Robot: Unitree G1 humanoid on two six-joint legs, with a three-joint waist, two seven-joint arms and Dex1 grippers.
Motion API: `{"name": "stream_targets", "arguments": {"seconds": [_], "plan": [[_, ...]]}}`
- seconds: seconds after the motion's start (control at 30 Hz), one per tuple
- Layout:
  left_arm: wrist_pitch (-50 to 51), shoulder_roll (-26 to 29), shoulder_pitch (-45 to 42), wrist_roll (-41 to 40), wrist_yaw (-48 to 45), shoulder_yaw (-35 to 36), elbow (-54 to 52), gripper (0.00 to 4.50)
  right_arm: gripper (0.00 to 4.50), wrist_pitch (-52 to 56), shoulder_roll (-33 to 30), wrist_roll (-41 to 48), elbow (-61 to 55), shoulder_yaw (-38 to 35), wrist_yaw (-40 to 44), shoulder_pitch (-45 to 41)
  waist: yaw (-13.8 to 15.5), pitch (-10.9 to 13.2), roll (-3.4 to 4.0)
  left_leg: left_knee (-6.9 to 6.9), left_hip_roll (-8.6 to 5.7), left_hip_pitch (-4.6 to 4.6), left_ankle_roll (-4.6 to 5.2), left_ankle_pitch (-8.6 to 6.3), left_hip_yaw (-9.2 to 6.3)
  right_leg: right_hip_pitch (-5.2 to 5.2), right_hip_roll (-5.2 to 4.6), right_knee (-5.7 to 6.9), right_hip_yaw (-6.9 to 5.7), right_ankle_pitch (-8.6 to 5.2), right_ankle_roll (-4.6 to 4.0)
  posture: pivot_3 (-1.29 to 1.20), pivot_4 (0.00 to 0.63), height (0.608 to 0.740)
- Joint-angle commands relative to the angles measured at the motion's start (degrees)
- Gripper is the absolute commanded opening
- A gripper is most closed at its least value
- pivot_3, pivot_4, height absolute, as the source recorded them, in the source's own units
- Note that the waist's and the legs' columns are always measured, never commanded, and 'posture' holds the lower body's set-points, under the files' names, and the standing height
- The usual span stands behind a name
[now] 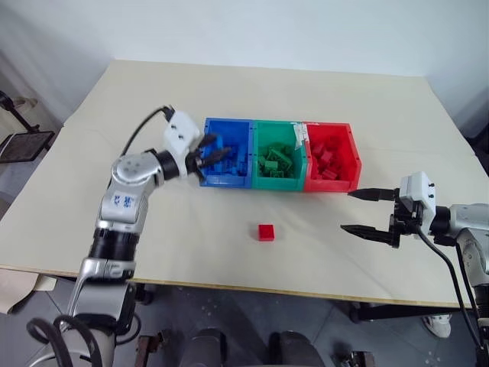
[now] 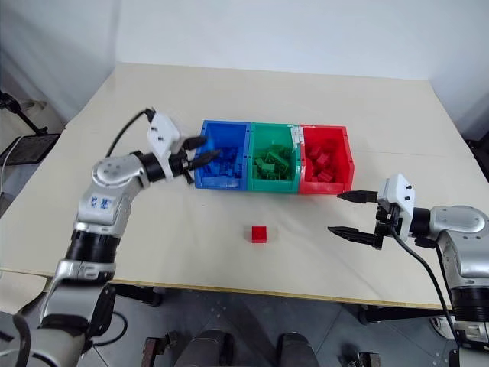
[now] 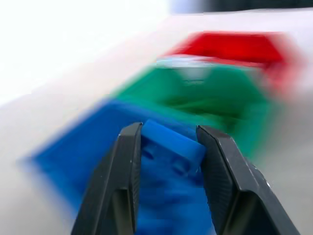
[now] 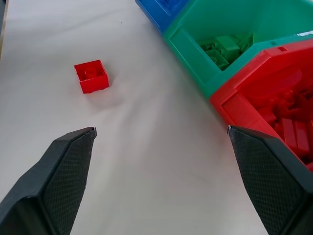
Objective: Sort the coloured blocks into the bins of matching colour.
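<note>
While clamped on a small blue studded plastic brick [image 3: 168,147], left gripper [image 1: 208,153] at near rim of blue open-topped plastic bin [image 1: 229,130]. Right gripper [image 1: 372,212] spread, empty, nearer small red square brick [image 1: 266,232] lying leftward on table [image 1: 191,229].

Our left arm reaches forward with the elbow bent, its left gripper [image 1: 216,150] held about level, both black fingers [image 3: 120,186] closed together on a small blue plastic brick [image 3: 168,152]. Our right gripper [image 1: 353,212] points inward toward our left, fingers spread wide, holding nothing.
</note>
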Motion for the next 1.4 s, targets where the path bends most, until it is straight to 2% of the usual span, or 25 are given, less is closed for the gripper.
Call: {"name": "stream_targets", "arguments": {"seconds": [0.03, 0.17, 0.33, 0.47, 0.63, 0.73, 0.8, 0.9, 1.03, 1.17, 1.27, 1.4], "plan": [[-7.58, -2.37, -3.26, 2.84, 2.63, -1.25, 10.44, 1.72, 4.50, -0.92, -0.20, 0.09, -0.12, -0.65, -0.04, -0.99, 0.02, 0.00, 0.00, 0.00, 0.00, 0.00, 0.00, 0.00, 0.01, -0.02, 0.00, 0.02, -0.06, 0.04, 0.07, 0.00, 0.150, 0.740], [-13.93, -4.46, -5.29, 2.84, -0.86, -2.39, 17.44, 3.04, 4.50, -0.86, -0.26, -0.04, 0.50, -0.34, 0.46, -2.18, 0.06, 0.01, -0.02, 0.02, -0.01, -0.03, 0.00, 0.00, 0.11, -0.08, -0.01, 0.02, -0.87, 0.09, 0.17, 0.00, 0.150, 0.740], [-17.09, -3.43, -5.63, 1.93, -4.78, -2.17, 18.17, 4.49, 4.50, -1.13, -0.29, -0.35, 1.54, -0.14, 1.20, -3.20, 0.04, 0.03, -0.04, 0.13, 0.04, -0.14, 0.00, 0.00, 0.14, -0.13, -0.03, 0.01, -1.53, 0.09, 0.17, 0.00, 0.150, 0.740], [-17.39, 0.39, -1.13, -2.61, -15.08, -1.72, 9.18, 4.49, 4.50, -1.29, -0.21, -0.30, 1.96, 0.00, 1.85, -3.69, -0.33, 0.02, -0.04, 0.12, 0.06, -0.12, -0.01, 0.00, 0.23, -0.14, -0.02, 0.01, -1.60, 0.09, 0.17, 0.00, 0.150, 0.740], [-11.18, 9.50, 11.15, -15.27, -30.76, 2.46, -7.71, 4.49, 4.50, -1.45, -0.32, 0.58, 3.08, -0.12, 4.28, -4.27, -1.11, 0.02, -0.02, 0.12, 0.19, -0.11, -0.02, 0.00, 0.20, -0.13, -0.15, 0.01, -1.55, 0.09, 0.17, 0.00, 0.150, 0.740], [-5.28, 17.34, 20.57, -21.75, -38.56, 5.86, -15.90, 4.49, 4.50, -1.46, -0.53, 1.08, 4.46, -0.26, 6.27, -4.69, -1.65, 0.02, 0.01, 0.10, 0.23, -0.11, -0.04, -0.01, 0.11, -0.08, -0.20, -0.01, -1.39, 0.09, 0.17, 0.00, 0.150, 0.740], [-3.57, 21.57, 25.97, -24.12, -42.45, 7.76, -18.64, 4.49, 4.50, -1.89, -0.82, 1.25, 5.88, -0.39, 7.87, -4.97, -1.58, 0.04, 0.04, 0.04, 0.23, -0.06, -0.05, -0.02, 0.08, -0.04, -0.28, -0.01, -1.25, 0.08, 0.14, 0.00, 0.150, 0.740], [-1.93, 28.44, 36.70, -28.03, -50.01, 14.67, -19.53, 4.49, 4.50, -3.40, -2.09, 0.65, 9.36, -0.37, 11.21, -5.33, -1.69, 0.07, 0.10, -0.02, 0.22, -0.03, -0.03, -0.03, 0.07, 0.01, -0.41, -0.08, -1.23, 0.04, 0.07, 0.00, 0.150, 0.740], [-3.34, 34.18, 42.93, -27.61, -54.32, 19.90, -16.91, 4.49, 4.50, -5.15, -3.45, 0.81, 13.24, -0.61, 14.02, -7.13, -1.30, 0.11, 0.14, -0.12, 0.05, 0.05, 0.01, -0.05, -0.06, 0.07, -0.75, -0.14, -1.41, -0.18, -0.33, 0.00, 0.150, 0.740], [-3.11, 34.56, 41.98, -28.26, -52.80, 19.40, -17.76, 4.49, 4.50, -6.44, -4.14, 2.06, 15.25, -0.54, 15.91, -8.16, -1.48, 0.11, 0.21, -0.25, -0.12, 0.11, 0.07, -0.05, -0.10, 0.06, -0.92, -0.12, -1.42, -0.25, -0.47, 0.00, 0.150, 0.740], [-2.84, 32.89, 39.06, -27.41, -50.21, 16.66, -19.06, 4.49, 4.50, -6.72, -5.76, 5.52, 13.76, 1.05, 15.98, -6.84, -1.55, 0.13, 0.25, -0.33, -0.11, 0.11, 0.06, -0.05, -0.08, 0.05, -0.92, -0.02, -1.51, -0.25, -0.47, 0.00, 0.150, 0.740], [-1.26, 30.05, 34.30, -26.31, -46.94, 12.28, -21.94, 4.49, 4.50, -9.14, -12.43, 11.72, 9.52, 6.25, 15.98, -2.54, -1.47, 0.16, 0.30, -0.26, -0.14, 0.10, 0.09, -0.05, -0.09, 0.03, -0.92, 0.13, -1.59, -0.23, -0.43, 0.00, 0.150, 0.740]]}}
